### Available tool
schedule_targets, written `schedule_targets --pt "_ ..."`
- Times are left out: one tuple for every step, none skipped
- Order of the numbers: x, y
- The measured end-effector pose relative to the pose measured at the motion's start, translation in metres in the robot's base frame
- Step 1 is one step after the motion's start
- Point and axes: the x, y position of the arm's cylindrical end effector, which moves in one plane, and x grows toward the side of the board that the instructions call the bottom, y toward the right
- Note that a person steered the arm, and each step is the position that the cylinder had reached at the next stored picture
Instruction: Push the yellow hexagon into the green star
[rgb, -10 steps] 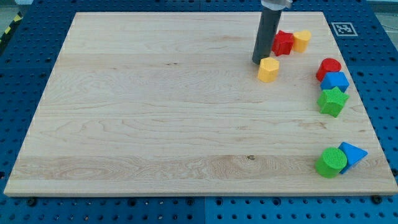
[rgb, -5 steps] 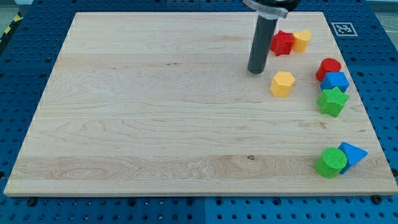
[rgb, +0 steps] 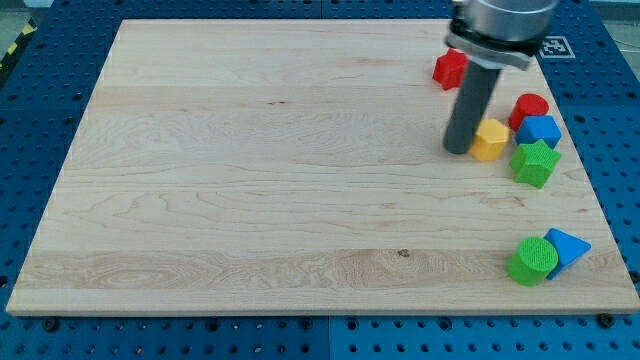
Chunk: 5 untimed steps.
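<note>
Pressing point: my tip sits on the wooden board at the view's right, directly against the left side of the yellow hexagon.
Rod: dark and upright, it rises from the tip to a grey collar at the view's top edge; it carries no jaws, so there is nothing to spread or close, and it grasps nothing.
Yellow hexagon: it lies between my tip on its left and the cluster of blocks on its right, just beside the green star, which is lower and to the right; whether the two touch cannot be told.
Green star: it rests near the board's right edge, with the blue block touching it from above.
Red cylinder: it stands just above the blue block, at the top of that right-hand column.
Red block: it lies near the board's top edge, partly hidden behind the rod, its shape unclear.
Lower right corner: a green cylinder and a blue triangle sit pressed together, well apart from the star.
Surround: the board rests on a blue perforated table, with a black-and-white marker at the board's top right corner.
</note>
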Motion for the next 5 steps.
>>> schedule_targets --pt "-0.001 -0.013" --pt "-0.025 -0.021" --pt "-0.051 -0.021" --pt "-0.048 -0.001" --pt "-0.026 0.023"
